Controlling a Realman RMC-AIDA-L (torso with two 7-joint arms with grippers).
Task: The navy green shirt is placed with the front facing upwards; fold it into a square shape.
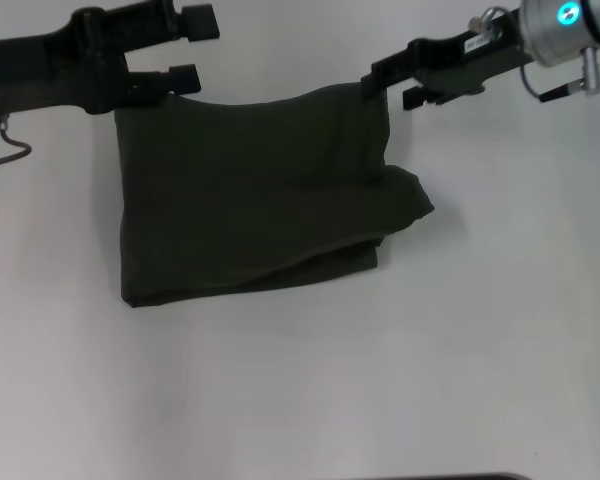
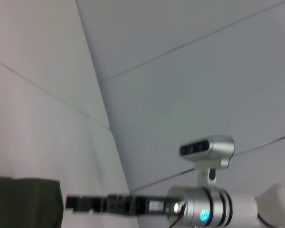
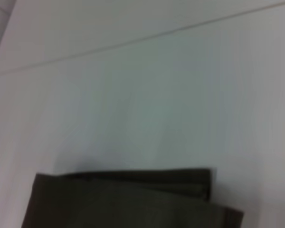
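Across the middle of a plain white table (image 1: pixel 300 390) lies the navy green shirt (image 1: pixel 250 200), folded into a rough, several-layered rectangle; neither lettering nor label shows on its upper surface. Its near edge runs slightly askew, with stacked layers visible along the near right side, and a rounded flap of cloth bulges out past the right edge. The far edge lies on the table and curves inward between the two far corners, each of which sits at a claw.

At the far left, the left arm reaches in from the left edge, and the left gripper (image 1: pixel 188 48) sits at the shirt's far left corner. One dark finger (image 1: pixel 198 20) stands clear above the cloth while the other hovers above the fabric's corner; the jaws are spread apart, released rather than clenched on the cloth.

At the far right, the right arm, with a silver wrist bearing a cyan light (image 1: pixel 567 13), reaches in from the right, and the right gripper (image 1: pixel 385 88) meets the far right corner of the shirt. Its jaws are open at the fabric's edge, not grasping it.

From the right wrist view, the folded edge of the shirt (image 3: pixel 133 199) lies flat on the white table, layers stacked.
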